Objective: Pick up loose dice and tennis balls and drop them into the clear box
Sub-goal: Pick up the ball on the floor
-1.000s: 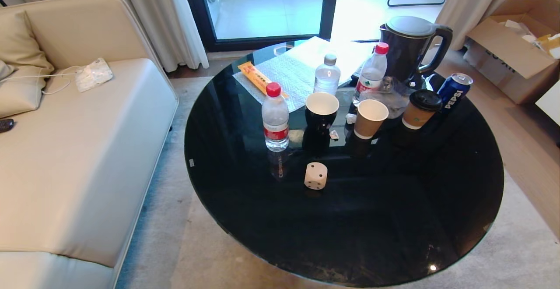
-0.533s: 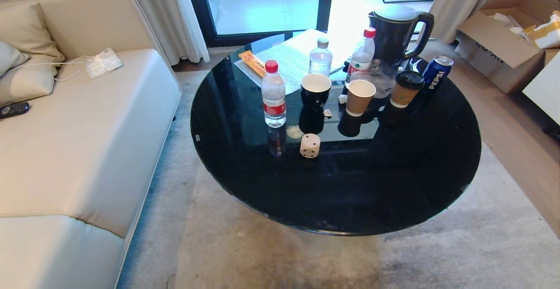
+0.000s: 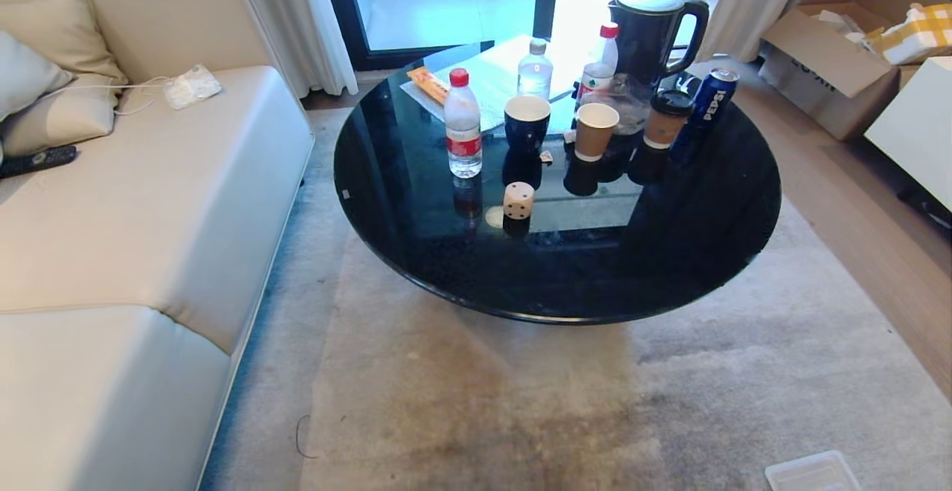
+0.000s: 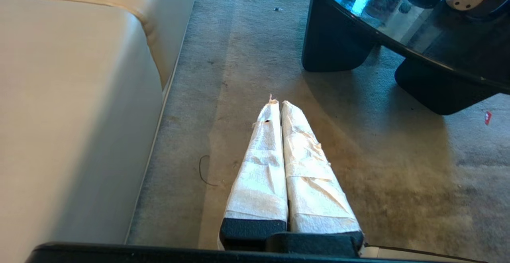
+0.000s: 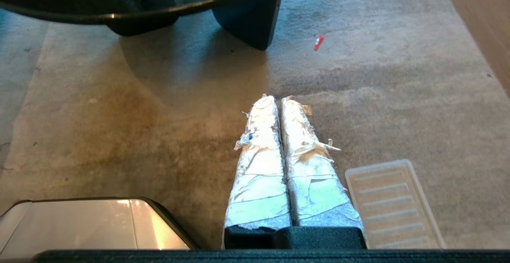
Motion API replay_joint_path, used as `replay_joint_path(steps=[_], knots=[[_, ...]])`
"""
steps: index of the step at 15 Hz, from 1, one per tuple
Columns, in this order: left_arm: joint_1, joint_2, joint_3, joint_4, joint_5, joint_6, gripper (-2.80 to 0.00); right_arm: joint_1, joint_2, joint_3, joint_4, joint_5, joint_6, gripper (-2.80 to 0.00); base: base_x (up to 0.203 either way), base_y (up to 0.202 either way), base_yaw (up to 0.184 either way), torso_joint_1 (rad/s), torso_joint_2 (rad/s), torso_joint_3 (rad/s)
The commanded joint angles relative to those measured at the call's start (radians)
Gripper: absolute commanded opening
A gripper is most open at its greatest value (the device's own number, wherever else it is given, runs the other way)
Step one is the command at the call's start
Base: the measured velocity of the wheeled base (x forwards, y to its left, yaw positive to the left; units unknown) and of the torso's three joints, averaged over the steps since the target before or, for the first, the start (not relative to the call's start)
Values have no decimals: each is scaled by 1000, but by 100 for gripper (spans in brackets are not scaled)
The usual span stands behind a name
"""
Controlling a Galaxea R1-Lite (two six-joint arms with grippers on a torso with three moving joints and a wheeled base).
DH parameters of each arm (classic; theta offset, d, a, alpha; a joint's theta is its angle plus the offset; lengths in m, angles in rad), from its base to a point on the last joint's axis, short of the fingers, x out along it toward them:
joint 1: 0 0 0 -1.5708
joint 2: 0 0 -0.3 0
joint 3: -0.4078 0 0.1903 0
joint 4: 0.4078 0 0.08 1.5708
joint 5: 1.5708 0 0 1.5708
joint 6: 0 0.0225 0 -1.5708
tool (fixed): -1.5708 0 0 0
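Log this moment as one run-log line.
beige die: on black round table, untouched | left gripper: shut, empty, over carpet | right gripper: shut, empty, beside clear box | clear box: on carpet at right

head cam high, looking down at round table (image 3: 669, 253) and carpet (image 3: 520, 402); both wrist cams low, facing forward over carpet, sharing the table edge.

Neither arm shows in the head view. In its wrist view the left tool (image 4: 277, 103) hangs low, pointing forward and down, its two tape-wrapped fingers (image 4: 263, 167) pressed together with nothing between them. The right tool (image 5: 277, 99) is posed the same way, its wrapped fingers (image 5: 308, 175) likewise pressed together and empty.
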Motion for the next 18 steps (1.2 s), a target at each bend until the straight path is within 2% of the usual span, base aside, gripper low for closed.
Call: replay_joint_path(steps=[1,18], knots=[[0,0,0,0,2,-1,-280,0,2,0,1,0,0,-280,-182,0,-2,-2,2,2],[0,0,0,0,-3,11,-280,0,2,0,1,0,2,-280,-184,0,-1,3,2,3]])
